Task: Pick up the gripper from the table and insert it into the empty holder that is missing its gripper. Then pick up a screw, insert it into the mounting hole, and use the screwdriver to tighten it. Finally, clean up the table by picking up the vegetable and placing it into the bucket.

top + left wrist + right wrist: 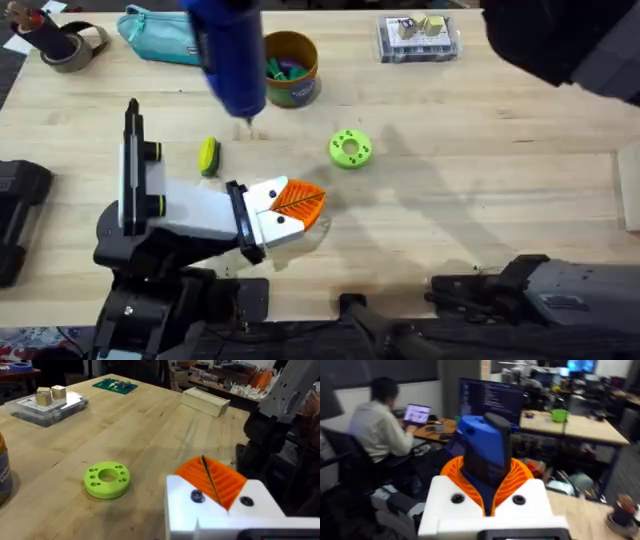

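Raised close under the overhead camera, the screwdriver (230,50) hangs bit-down above the far-left part of the worktop (450,180), its thin tip over bare wood between the vegetable (208,156) and a flat green disc (350,148). The right gripper (487,477) has its jaws pinching the blue body between orange ribbed pads. The grip sits on a thick, tall tool, so I judge that any slip in the pads would tilt the bit and make it miss a small hole. Above the middle of the worktop is the left gripper (300,203), its jaws pressed together with nothing seen between them. Behind them is the holder (270,225), whose dark mounting holes face up in the left wrist view. Whether a screw sits in either hole I cannot tell; driving into an empty hole, or onto a screw that leans, would likely skate the bit off the white plastic or across the pads. The tip is well apart from the holder, so coming down from here could knock the vegetable, which may roll. At the far edge stands the bucket (298,90), touching or just behind the tool's body as seen from above, so a careless swing could tip it.
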Robot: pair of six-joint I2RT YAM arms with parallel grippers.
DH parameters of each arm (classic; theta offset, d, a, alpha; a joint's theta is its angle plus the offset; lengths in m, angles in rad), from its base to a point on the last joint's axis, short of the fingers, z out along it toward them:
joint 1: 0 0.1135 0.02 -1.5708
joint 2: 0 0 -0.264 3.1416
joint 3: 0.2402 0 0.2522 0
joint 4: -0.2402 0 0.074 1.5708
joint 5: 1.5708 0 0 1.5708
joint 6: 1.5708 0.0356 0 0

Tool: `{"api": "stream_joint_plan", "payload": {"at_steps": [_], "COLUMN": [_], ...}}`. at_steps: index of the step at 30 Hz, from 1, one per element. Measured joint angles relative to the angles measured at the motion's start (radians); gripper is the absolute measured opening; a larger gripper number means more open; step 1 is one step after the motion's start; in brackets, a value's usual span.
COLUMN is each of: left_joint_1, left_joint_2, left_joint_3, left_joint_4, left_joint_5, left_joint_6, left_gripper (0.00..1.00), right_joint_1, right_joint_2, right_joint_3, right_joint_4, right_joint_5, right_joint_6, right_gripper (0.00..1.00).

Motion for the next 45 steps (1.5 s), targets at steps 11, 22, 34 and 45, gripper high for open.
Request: {"api": "stream_joint_plan", "payload": {"at_steps": [11, 22, 34, 45], "left_joint_1": [0.000, 0.000, 0.000, 0.000], "left_joint_2": [0.000, 0.000, 0.000, 0.000], "left_joint_3": [0.000, 0.000, 0.000, 0.000], "left_joint_4": [0.000, 0.000, 0.000, 0.000], "left_joint_5": [0.000, 0.000, 0.000, 0.000], "left_joint_6": [0.000, 0.000, 0.000, 0.000], "left_gripper": [0.015, 0.015, 0.015, 0.015], "right_joint_1": [0.047, 0.049, 0.049, 0.049], "right_joint_2": [0.039, 0.044, 0.044, 0.044], "right_joint_3": [0.018, -0.105, -0.199, -0.233], "right_joint_4": [0.019, 0.297, 0.361, 0.404], "right_joint_5": [-0.066, -0.098, -0.115, -0.130], "right_joint_6": [0.023, 0.076, 0.202, 0.218], "right_gripper": [0.043, 0.042, 0.044, 0.044]}}
